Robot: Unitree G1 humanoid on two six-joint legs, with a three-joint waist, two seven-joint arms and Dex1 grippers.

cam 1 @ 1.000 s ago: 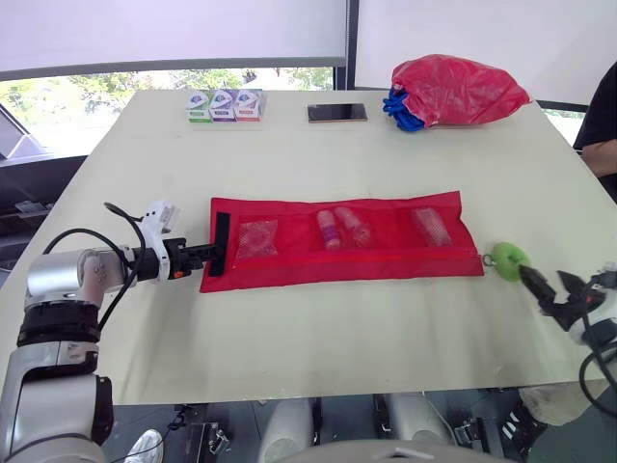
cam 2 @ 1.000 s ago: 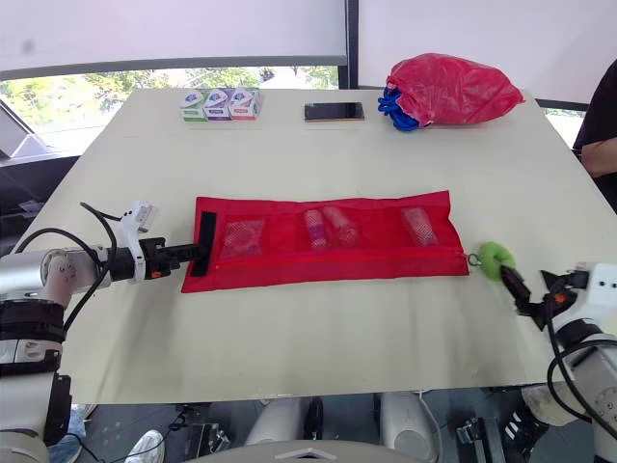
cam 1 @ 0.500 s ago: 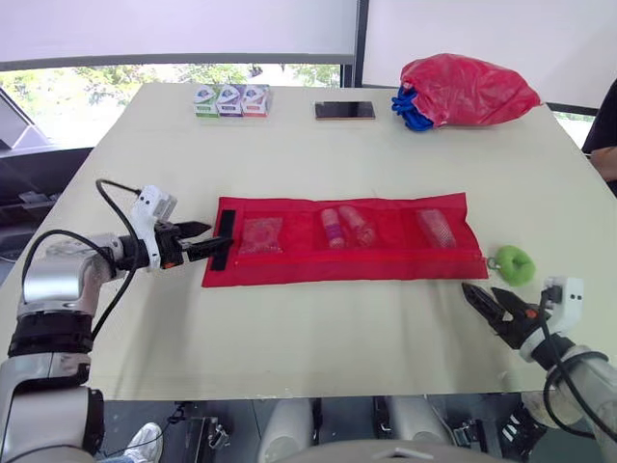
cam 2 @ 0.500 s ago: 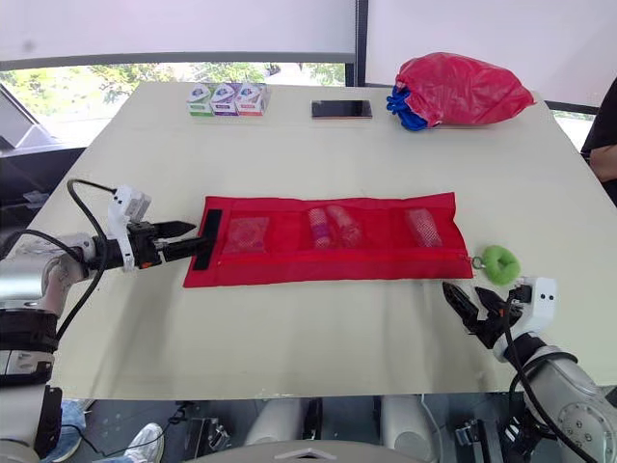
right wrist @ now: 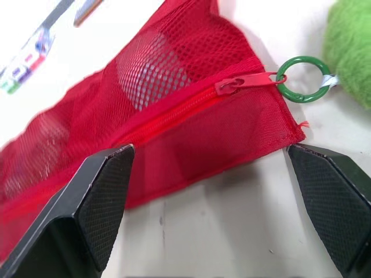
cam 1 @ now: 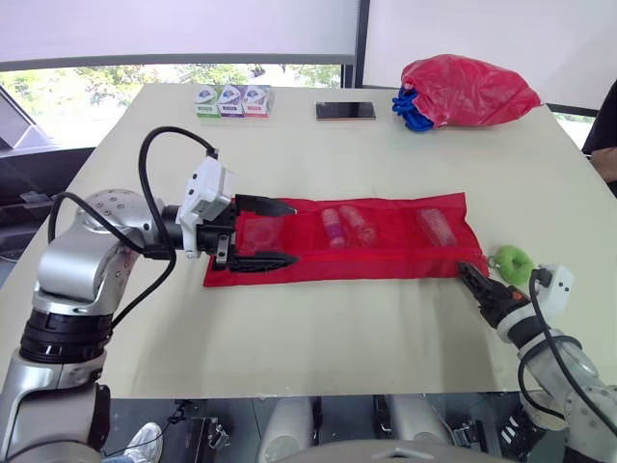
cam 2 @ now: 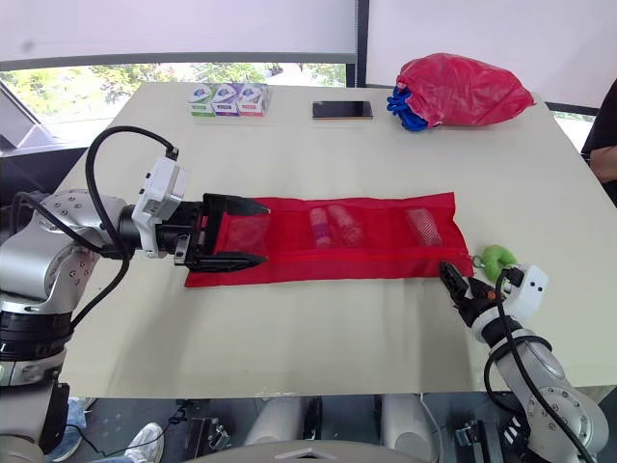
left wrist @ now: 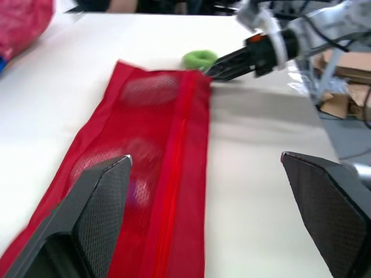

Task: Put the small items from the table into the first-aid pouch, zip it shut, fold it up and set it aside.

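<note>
Carries a left arm point(cam 1: 82, 275) of rounded silver-grey shells between black joint rings, with black cables point(cam 1: 145, 169) looping loose to a white boxy wrist block point(cam 1: 205, 196), and ends in a left gripper point(cam 1: 289, 231) of two black tapered fingers point(left wrist: 101, 202) with finely meshed inner pads. Repeats the same make on the right arm point(cam 1: 571, 381): grey rounded shell, thin black cable point(cam 1: 533, 323), small white block point(cam 1: 557, 283), and an orange mark point(left wrist: 255, 40) behind the black pointed right gripper point(cam 1: 465, 272). Shows the right fingers point(right wrist: 98, 202) broad, dark and cross-hatched like the left ones.
</note>
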